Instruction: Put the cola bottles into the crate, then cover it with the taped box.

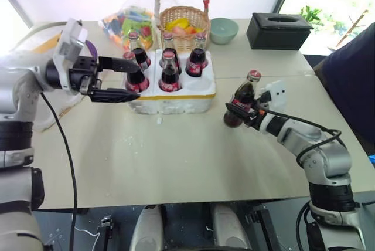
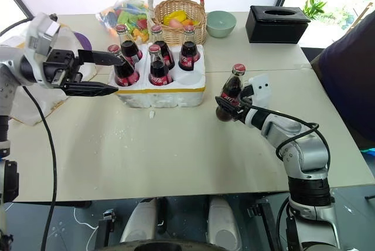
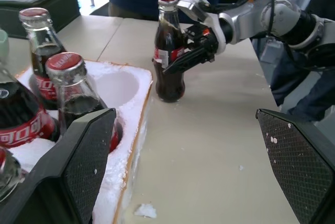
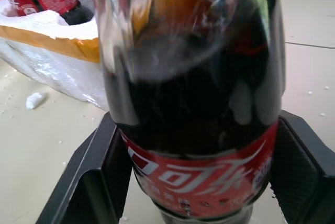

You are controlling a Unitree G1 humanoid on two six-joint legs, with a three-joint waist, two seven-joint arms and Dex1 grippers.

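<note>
Right hand (image 2: 231,105) clamped on a cola bottle (image 2: 229,94) standing on the surface (image 2: 176,145) just right of the crate (image 2: 161,91), five bottles in the crate, left hand (image 2: 98,74) fingers apart at the crate's left end

Silver-grey jointed arms at the frame's left and right edges carry loose black cables; each gripper (left gripper (image 1: 111,79), right gripper (image 1: 249,112)) has black textured fingers (image 3: 91,150) behind a white wrist housing.
</note>
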